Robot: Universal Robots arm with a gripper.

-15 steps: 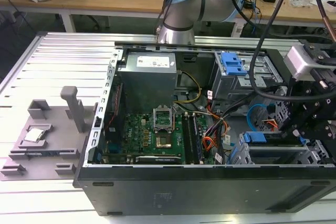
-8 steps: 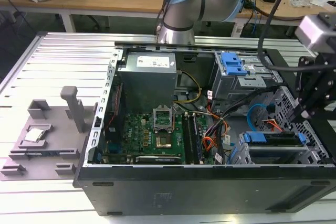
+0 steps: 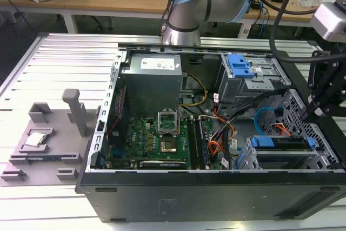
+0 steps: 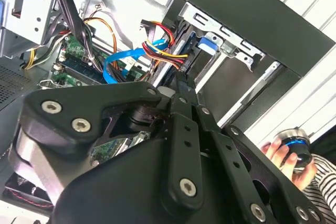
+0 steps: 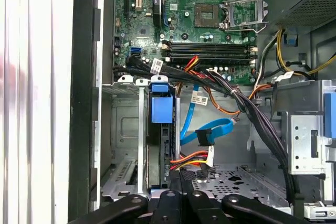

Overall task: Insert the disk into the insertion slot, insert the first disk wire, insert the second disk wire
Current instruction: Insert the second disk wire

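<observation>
Hand (image 5: 181,176) hangs fingers-down at the insertion slot (image 5: 126,129), clenched empty near the first disk wire (image 5: 189,157) beside the disk (image 5: 161,109).

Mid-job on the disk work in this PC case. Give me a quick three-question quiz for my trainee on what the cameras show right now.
1. True or false: the disk sits in the insertion slot.
2. Fill in the blank: in the first wrist view, the dark plug of the second disk wire hangs ____ the disk (touching / apart from).
3. Which is the end effector nearest to?
A. the first disk wire
B. the second disk wire
C. the processor socket

Key: 1 true; 2 apart from; 3 A.
</observation>
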